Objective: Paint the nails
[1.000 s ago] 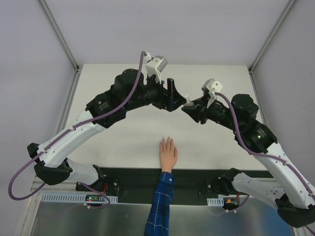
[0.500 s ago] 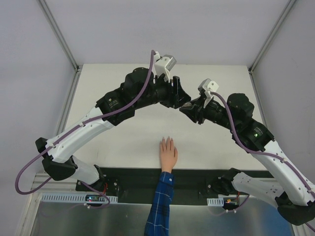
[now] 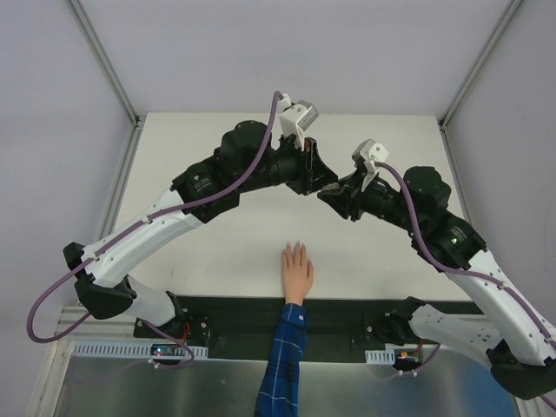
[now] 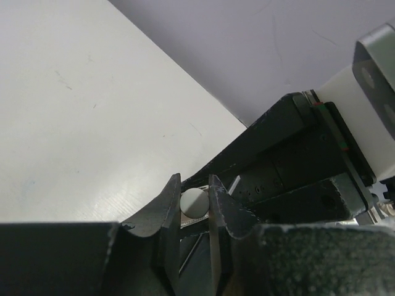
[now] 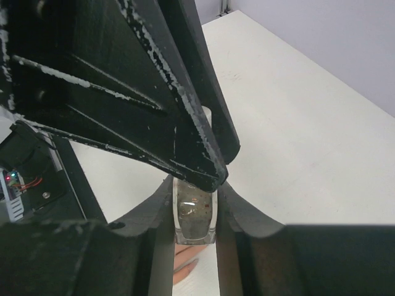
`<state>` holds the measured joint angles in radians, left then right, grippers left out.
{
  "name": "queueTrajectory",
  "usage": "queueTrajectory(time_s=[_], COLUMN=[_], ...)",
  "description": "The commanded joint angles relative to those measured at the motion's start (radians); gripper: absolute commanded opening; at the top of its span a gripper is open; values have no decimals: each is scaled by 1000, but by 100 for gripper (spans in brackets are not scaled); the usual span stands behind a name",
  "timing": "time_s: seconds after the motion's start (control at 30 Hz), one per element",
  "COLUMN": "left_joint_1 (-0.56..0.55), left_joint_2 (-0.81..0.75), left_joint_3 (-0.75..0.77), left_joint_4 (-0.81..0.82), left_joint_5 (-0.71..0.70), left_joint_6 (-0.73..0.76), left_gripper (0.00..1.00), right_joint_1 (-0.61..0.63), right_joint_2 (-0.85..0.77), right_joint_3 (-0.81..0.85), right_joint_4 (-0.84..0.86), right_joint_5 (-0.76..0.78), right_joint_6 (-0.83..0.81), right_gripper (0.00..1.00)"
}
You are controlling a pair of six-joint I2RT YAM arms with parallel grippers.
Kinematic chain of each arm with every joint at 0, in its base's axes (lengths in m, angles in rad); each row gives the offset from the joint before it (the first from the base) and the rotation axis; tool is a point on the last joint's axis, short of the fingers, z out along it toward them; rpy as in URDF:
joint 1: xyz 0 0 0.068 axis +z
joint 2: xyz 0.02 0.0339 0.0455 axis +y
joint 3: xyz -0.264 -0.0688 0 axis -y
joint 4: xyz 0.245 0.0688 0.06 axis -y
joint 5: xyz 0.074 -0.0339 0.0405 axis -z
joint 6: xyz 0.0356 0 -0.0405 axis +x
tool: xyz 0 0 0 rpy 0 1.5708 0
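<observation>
The flesh-coloured mannequin hand (image 3: 297, 269) lies palm down near the table's front edge, its blue plaid sleeve (image 3: 282, 356) running off the near side. Its nails (image 3: 295, 248) are too small to make out from above; fingertips (image 5: 188, 266) show below the bottle in the right wrist view. Above the table's middle, my right gripper (image 3: 335, 193) (image 5: 195, 188) is shut on the body of a small clear polish bottle (image 5: 195, 213). My left gripper (image 3: 320, 176) (image 4: 194, 185) meets it from the left, jaws shut on the bottle's round white cap (image 4: 194, 201).
The white table (image 3: 217, 234) is ringed by a metal frame and grey walls. Both arm bases sit on a black bar (image 3: 347, 314) at the near edge, right behind the sleeve. The two arms arch towards each other over the table.
My left gripper has moved right onto the bottle's top and its jaws have shut round the cap. The right gripper has held the bottle nearly still. The hand has stayed put.
</observation>
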<state>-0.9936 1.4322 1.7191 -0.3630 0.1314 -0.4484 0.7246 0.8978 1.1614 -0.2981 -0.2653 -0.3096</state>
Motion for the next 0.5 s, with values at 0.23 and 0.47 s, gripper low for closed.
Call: queueTrajectory(time_s=[0.23, 0.47], left_joint_1=[-7, -5], left_joint_2=[-82, -41], left_joint_3=[-159, -124], left_joint_4=[153, 177], left_joint_5=[972, 1156], left_joint_6=[366, 364], left_gripper=[0, 0], right_joint_1=[-24, -22], right_joint_2=[-56, -76], right_joint_3=[55, 23], right_joint_4=[120, 203], right_joint_5=[-612, -740], right_joint_6=[98, 185], right_gripper=[0, 0])
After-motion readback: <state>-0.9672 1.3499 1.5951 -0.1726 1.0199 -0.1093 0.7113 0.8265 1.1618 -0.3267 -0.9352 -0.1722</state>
